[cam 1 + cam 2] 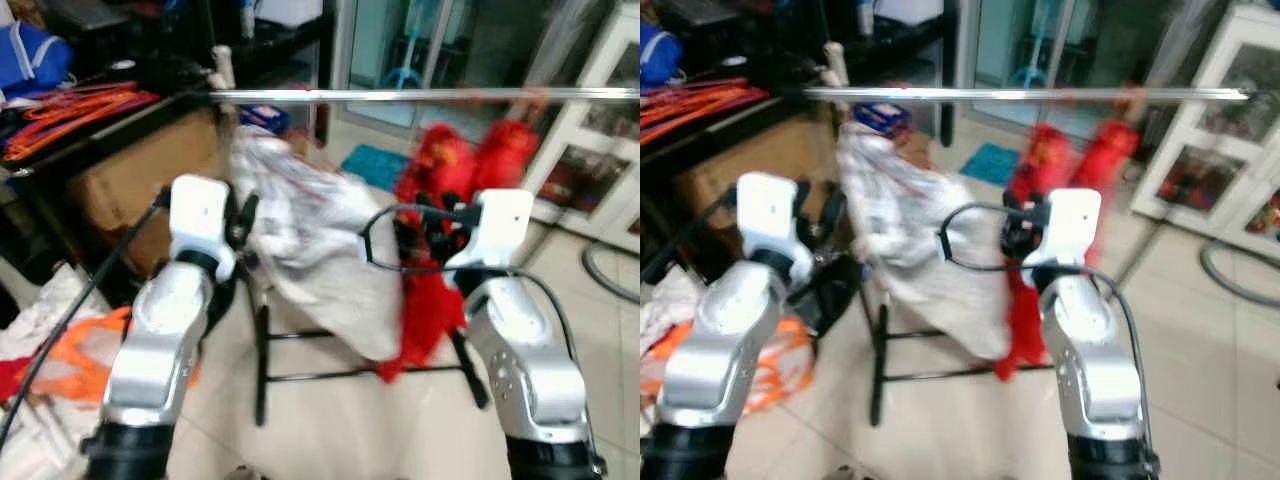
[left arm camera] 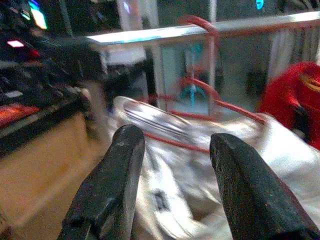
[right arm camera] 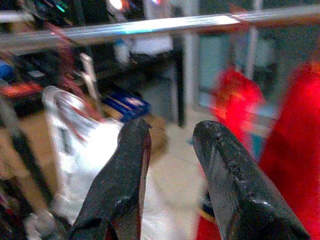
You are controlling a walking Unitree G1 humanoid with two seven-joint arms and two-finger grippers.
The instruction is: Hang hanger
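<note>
No readable text, label, brand or number anywhere; a dark mark on the white garment (image 2: 160, 200), too blurred to make out.

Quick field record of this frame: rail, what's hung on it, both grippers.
rail: metal rail spans the view horizontally, above both grippers
hung: white garment on a red hanger, hook over the rail; red garments hang beside it
left gripper: open, empty, facing the white garment
right gripper: open, empty, below the rail
table: orange hangers at the robot's left

Motion-blurred frames, even indoor light
</note>
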